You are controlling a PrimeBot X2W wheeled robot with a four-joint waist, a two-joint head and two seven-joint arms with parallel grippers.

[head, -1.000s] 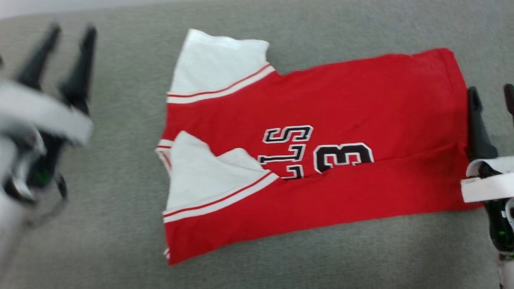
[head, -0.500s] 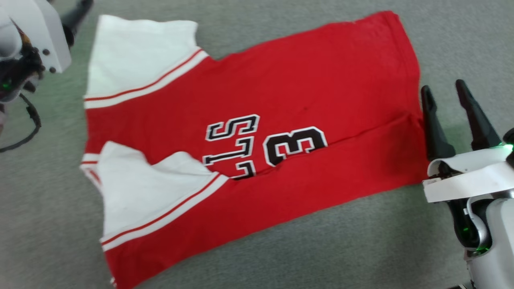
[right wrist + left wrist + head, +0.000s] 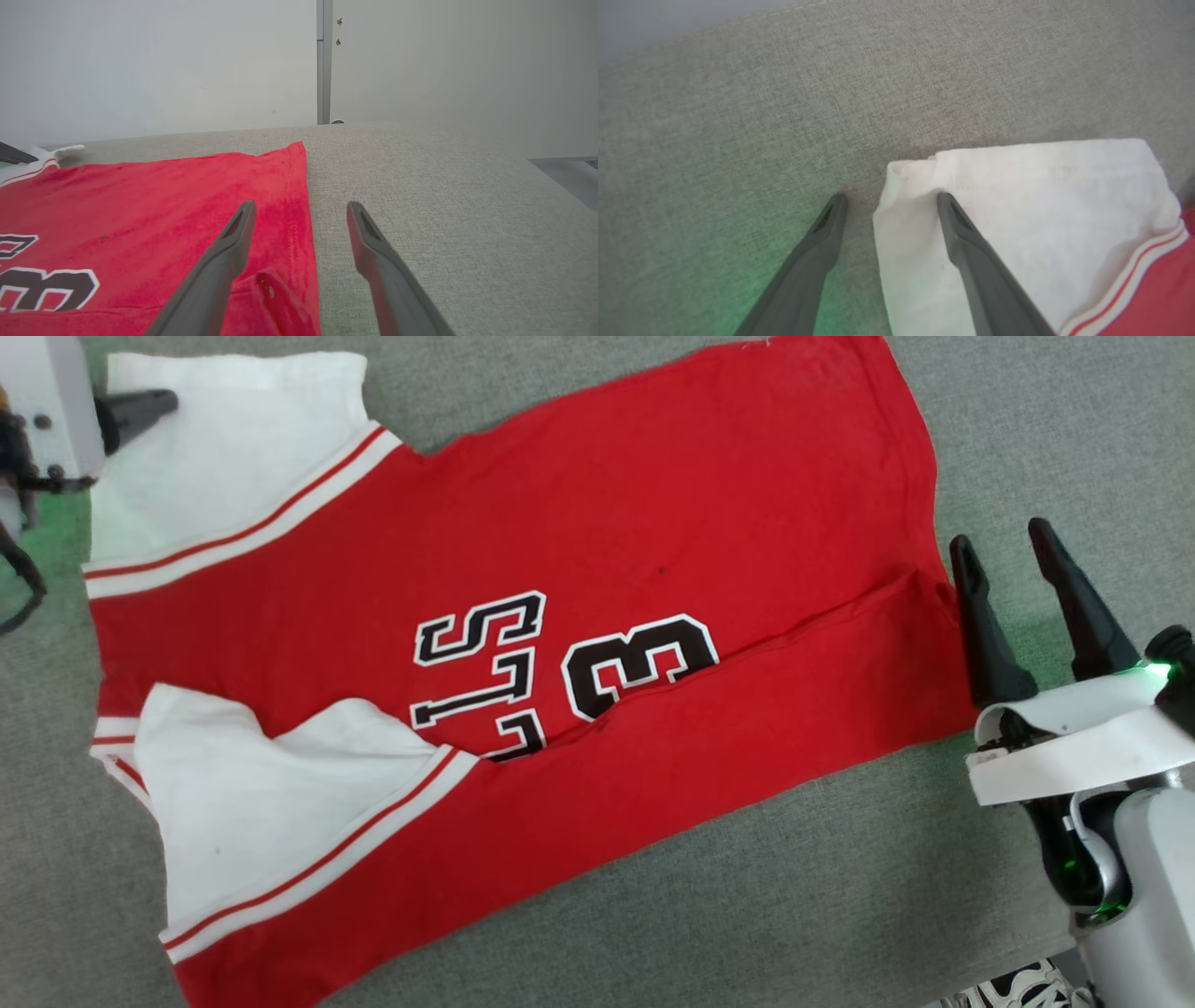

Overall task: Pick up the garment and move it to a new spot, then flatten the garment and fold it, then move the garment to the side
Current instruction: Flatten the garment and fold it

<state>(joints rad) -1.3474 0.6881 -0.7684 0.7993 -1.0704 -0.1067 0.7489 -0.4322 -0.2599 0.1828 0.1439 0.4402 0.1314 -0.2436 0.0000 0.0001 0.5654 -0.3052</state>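
As the garment [image 3: 579,523] lies spread out, lettering up, on the grey worktop [image 3: 747,915], the left pincer [image 3: 891,197] stands released astride the corner of its far white sleeve, holding nothing. At its hem the right pincer [image 3: 1001,537] is released too, one finger over the red edge.

Garment [image 3: 579,504] btm corner cut off in head view, lettering [image 3: 481,672] partly under fold

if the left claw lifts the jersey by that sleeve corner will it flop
Probably floppy: the jersey lies thin with a soft crease, so it should drape. Likely light. With the left claw at one corner, the rest may drag.
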